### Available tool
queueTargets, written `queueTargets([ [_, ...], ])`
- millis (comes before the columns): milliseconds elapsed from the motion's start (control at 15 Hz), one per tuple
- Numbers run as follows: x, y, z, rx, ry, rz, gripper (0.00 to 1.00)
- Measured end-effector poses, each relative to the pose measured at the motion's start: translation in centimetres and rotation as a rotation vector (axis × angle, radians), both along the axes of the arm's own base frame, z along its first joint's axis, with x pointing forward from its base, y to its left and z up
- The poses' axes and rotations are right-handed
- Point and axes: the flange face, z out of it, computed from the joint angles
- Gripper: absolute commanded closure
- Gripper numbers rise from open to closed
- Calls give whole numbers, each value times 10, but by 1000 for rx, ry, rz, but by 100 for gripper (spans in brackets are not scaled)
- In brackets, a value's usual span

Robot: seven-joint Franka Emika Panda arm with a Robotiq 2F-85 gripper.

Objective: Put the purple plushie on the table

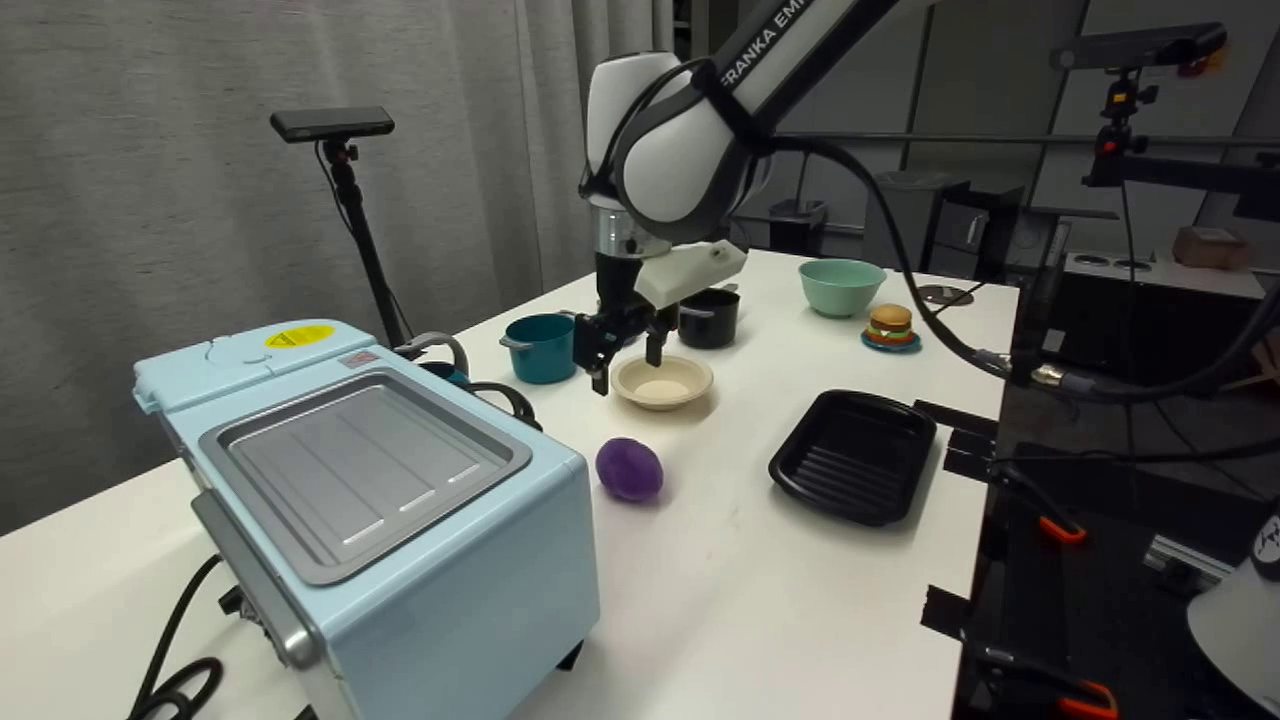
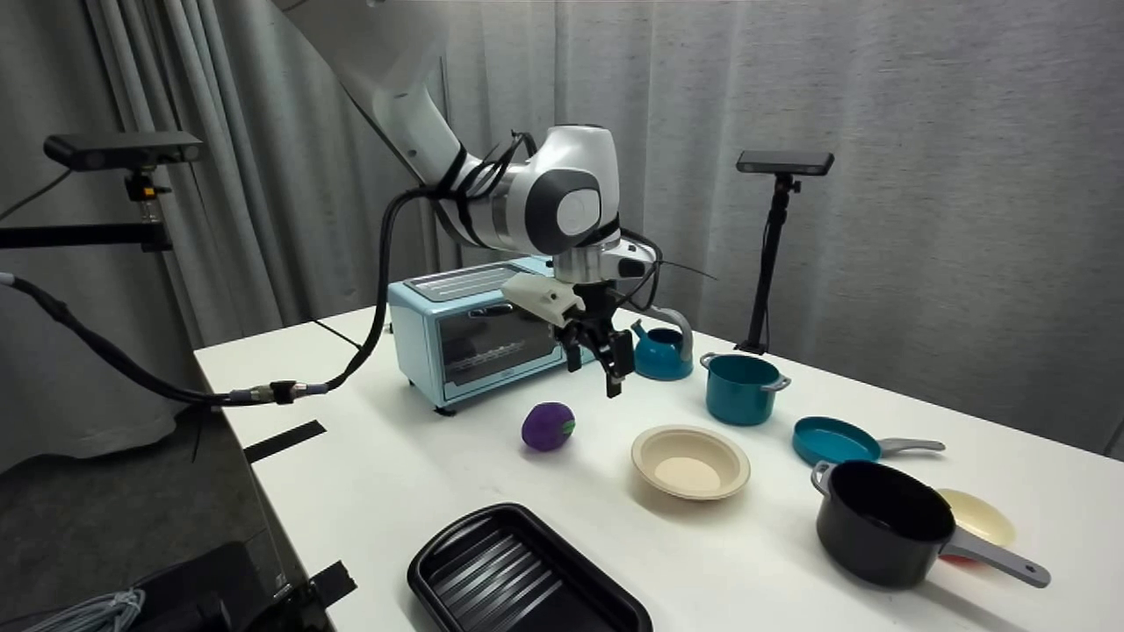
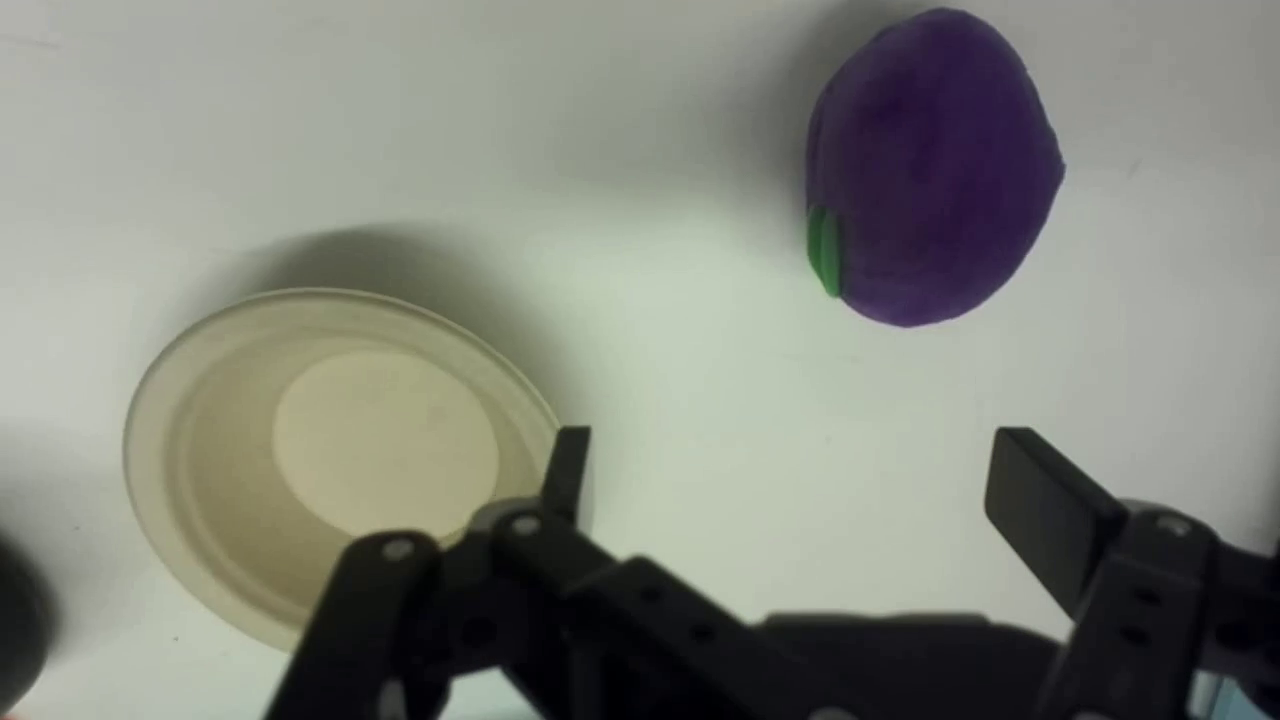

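Note:
The purple plushie [image 1: 629, 470] is a rounded deep-purple lump resting on the white table [image 1: 760, 620]. It also shows in an exterior view [image 2: 548, 427] and, with a bit of green on its side, in the wrist view [image 3: 930, 170]. My gripper [image 3: 790, 460] is open, with nothing between its fingers. It hangs above the table, apart from the plushie, which lies above the jaws in the wrist view. The gripper shows above the table in both exterior views [image 1: 628, 366] [image 2: 594, 376]. The beige bowl [image 3: 385, 440] lies left of the plushie, partly hidden behind the left finger.
A light-blue toaster oven [image 1: 480, 560] stands close to the plushie. A black ridged tray [image 1: 855, 455], a teal pot [image 2: 742, 395], a teal kettle [image 2: 663, 360], a teal pan [image 2: 834, 441], a black pot [image 2: 878, 535], a green bowl [image 1: 842, 288] and a toy burger [image 1: 890, 325] are on the table.

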Motion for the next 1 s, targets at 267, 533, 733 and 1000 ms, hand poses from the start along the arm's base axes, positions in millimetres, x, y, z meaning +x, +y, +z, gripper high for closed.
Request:
queueTargets([
  [267,2,-23,10,-6,-15,-38,0],
  [533,1,-41,7,-16,-10,-65,0],
  [733,1,-41,7,-16,-10,-65,0],
  [1000,1,-41,7,-16,-10,-65,0],
])
